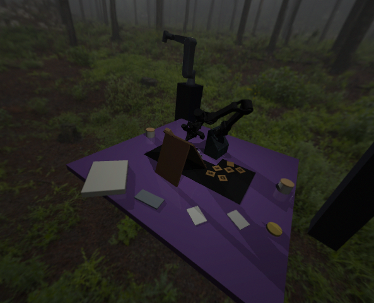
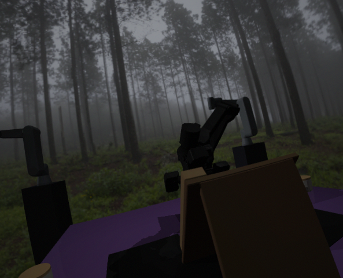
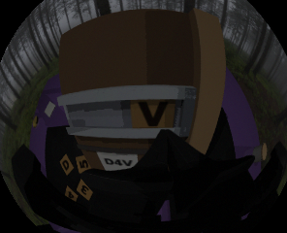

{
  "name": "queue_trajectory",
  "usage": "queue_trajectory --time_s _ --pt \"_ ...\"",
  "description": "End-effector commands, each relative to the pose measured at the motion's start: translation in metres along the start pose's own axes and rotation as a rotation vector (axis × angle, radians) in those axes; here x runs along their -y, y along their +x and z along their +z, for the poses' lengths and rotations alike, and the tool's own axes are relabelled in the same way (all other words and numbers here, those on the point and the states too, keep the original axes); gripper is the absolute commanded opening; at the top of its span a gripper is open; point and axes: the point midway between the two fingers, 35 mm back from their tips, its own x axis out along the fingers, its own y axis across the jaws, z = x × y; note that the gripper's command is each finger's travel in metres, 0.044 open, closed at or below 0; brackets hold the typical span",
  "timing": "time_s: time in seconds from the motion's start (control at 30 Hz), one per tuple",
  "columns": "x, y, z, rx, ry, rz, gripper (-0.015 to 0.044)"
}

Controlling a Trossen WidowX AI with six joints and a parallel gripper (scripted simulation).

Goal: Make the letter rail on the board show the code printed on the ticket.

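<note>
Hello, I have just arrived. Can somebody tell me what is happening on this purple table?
A single robot arm is filling the letter rail on a standing brown board. One tile, V, sits in the rail at its right end. The ticket below reads D4V, so two letters are missing. Its end effector hangs open and empty in front of the board. Six loose tiles lie on the black mat.

My arm rises from its base, which stands on the desk right in front of the board point(image 1: 175, 156), folds at a high elbow and slopes down toward the board's upper edge. The wrist hangs just in front of that top edge. My tool point(image 1: 193, 134) points down at the board's front face, its fingers spread wide apart with nothing between them, dark and hard to make out in the wrist view.
</note>
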Motion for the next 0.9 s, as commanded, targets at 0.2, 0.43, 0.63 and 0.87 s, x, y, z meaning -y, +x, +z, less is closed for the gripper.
queue_trajectory --time_s 0.2,0.43,0.63,0.87 --pt "0.008 0.015 0.021 -0.32 -0.004 -0.071 0.0" --pt "-0.038 0.015 0.023 -0.611 -0.026 0.012 0.0" --pt "-0.046 0.013 0.024 -0.646 -0.029 0.026 0.0" --pt "-0.046 0.013 0.024 -0.646 -0.029 0.026 0.0"
